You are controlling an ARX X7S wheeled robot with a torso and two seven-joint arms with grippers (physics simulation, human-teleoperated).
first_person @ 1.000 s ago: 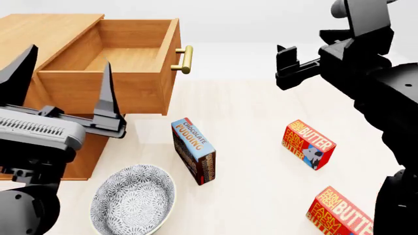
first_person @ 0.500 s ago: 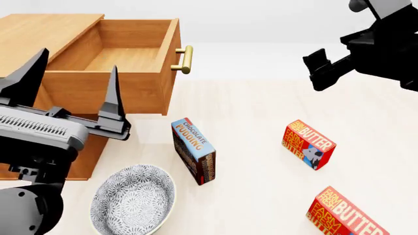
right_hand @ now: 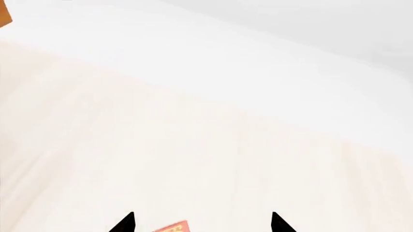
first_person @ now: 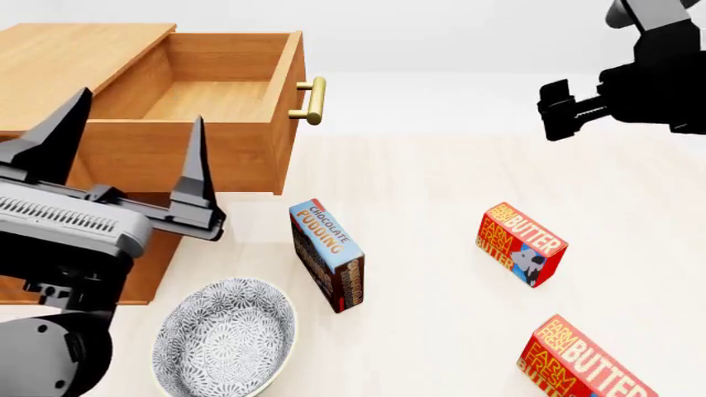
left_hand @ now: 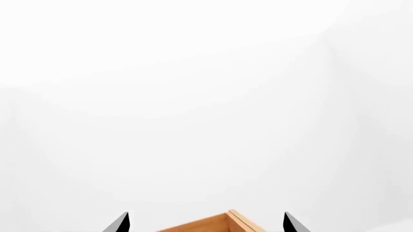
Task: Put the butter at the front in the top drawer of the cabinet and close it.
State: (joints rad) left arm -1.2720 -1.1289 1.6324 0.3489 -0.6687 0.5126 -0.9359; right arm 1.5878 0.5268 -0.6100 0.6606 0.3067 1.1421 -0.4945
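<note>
**Both Grippers Empty; Top Drawer Open, Butter on Table**

Left gripper (first_person: 124, 157) sits nearest the camera at the near left of the head view, its two dark fingers spread wide apart and pointing upward, with nothing between them. It stands in front of the cabinet (first_person: 78, 58). In the left wrist view only the two fingertips (left_hand: 120, 223) and a wooden corner show against a blank white background.

On the pale table (first_person: 441, 182), the butter (first_person: 583, 364) nearest the front lies at the lower right, partly cut off by the frame edge. A patterned bowl (first_person: 225, 337) rests at the lower left, beside the cabinet's base. Further in stands the chocolate pudding box (first_person: 327, 254), and to its right a second butter box (first_person: 522, 244), apart from the first.

Beyond these, the top drawer (first_person: 198, 99) is pulled out, its interior bare wood, its brass handle (first_person: 313, 101) facing right.

Right gripper (first_person: 560, 110) hangs high at the far right, above the table and clear of every object. Its jaws are parted and hold nothing.
</note>
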